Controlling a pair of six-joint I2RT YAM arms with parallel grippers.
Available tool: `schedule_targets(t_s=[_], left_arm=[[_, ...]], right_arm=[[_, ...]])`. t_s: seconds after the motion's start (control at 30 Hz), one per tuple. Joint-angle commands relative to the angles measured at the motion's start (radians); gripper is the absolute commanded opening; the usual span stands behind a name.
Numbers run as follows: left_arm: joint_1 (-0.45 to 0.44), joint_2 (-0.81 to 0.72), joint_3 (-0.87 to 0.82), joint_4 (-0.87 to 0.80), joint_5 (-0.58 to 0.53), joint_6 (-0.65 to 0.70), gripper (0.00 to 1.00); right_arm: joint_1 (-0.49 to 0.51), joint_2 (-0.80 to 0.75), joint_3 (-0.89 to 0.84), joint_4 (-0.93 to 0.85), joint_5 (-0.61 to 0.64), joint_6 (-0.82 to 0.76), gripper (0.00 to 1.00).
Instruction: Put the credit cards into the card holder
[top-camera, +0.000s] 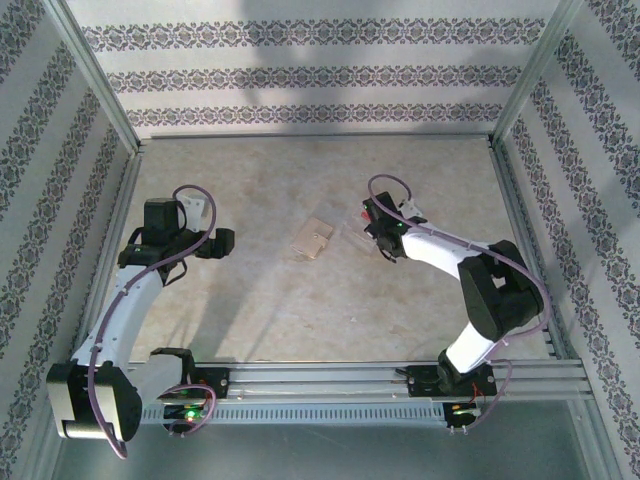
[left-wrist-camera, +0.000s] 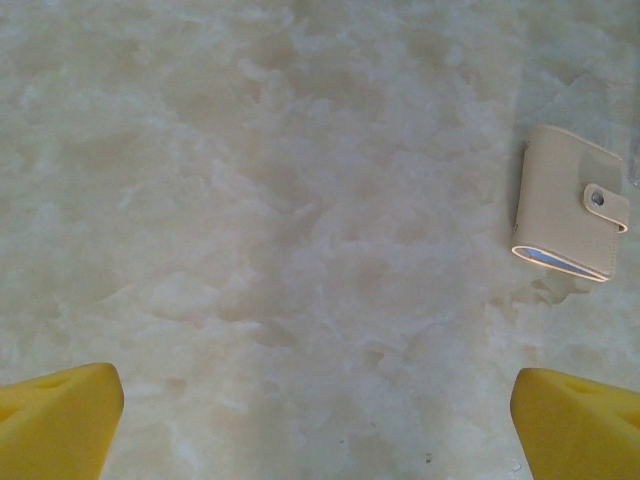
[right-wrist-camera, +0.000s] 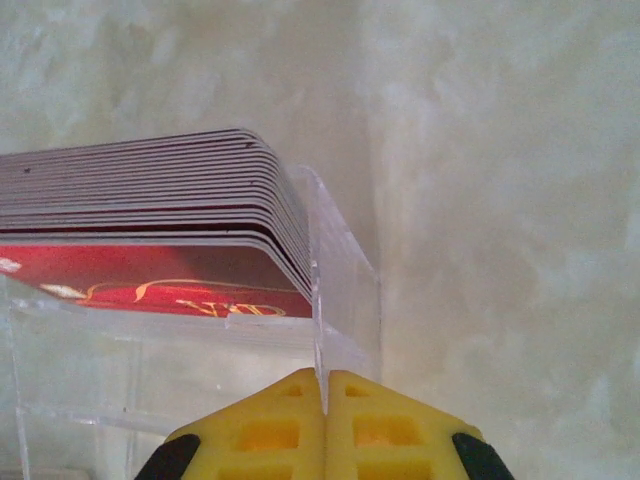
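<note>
Much bare desk (left-wrist-camera: 250, 200) surrounds the wide-spread left pincer (left-wrist-camera: 320, 425); the card holder (left-wrist-camera: 570, 205) lies mid-desk. The right pincer (right-wrist-camera: 325, 400) is closed at the clear tray (right-wrist-camera: 345, 280) edge, beside the credit cards (right-wrist-camera: 150, 200).

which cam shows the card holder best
The left wrist view: the card holder lies close and sharp there, folded shut, with its snap tab and pale lower edge plain to see. The top external view shows it as a small tan patch in the middle, without detail.

Tan card holder (top-camera: 313, 239) lies on the marbled table (top-camera: 300, 320). My left gripper (top-camera: 226, 241) is well left of it, my right gripper (top-camera: 372, 216) near its right.
</note>
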Motion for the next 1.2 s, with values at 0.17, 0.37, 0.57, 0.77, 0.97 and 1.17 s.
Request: schedule_targets(t_s=[0.17, 0.37, 0.57, 0.77, 0.97, 1.17], left_arm=[[-0.024, -0.01, -0.009, 0.013, 0.021, 0.009, 0.99], [-0.026, -0.018, -0.004, 0.004, 0.021, 0.006, 0.99], [-0.026, -0.023, -0.01, 0.007, 0.024, 0.007, 1.0], [-0.026, -0.023, -0.006, 0.004, 0.03, 0.003, 0.99], [-0.032, -0.021, 0.007, -0.006, 0.036, -0.004, 1.0], [-0.041, -0.018, 0.126, -0.076, 0.019, -0.007, 0.99]], right_arm=[[0.053, -0.106, -0.122, -0.068, 0.11, 0.256, 0.0], [0.06, -0.139, -0.154, -0.132, 0.116, 0.287, 0.0], [0.055, -0.197, -0.147, -0.207, 0.168, 0.283, 0.0], [0.017, -0.186, -0.152, -0.194, 0.175, 0.29, 0.0], [0.013, -0.151, -0.126, -0.173, 0.186, 0.266, 0.0], [0.055, -0.16, -0.096, -0.175, 0.213, 0.223, 0.22]])
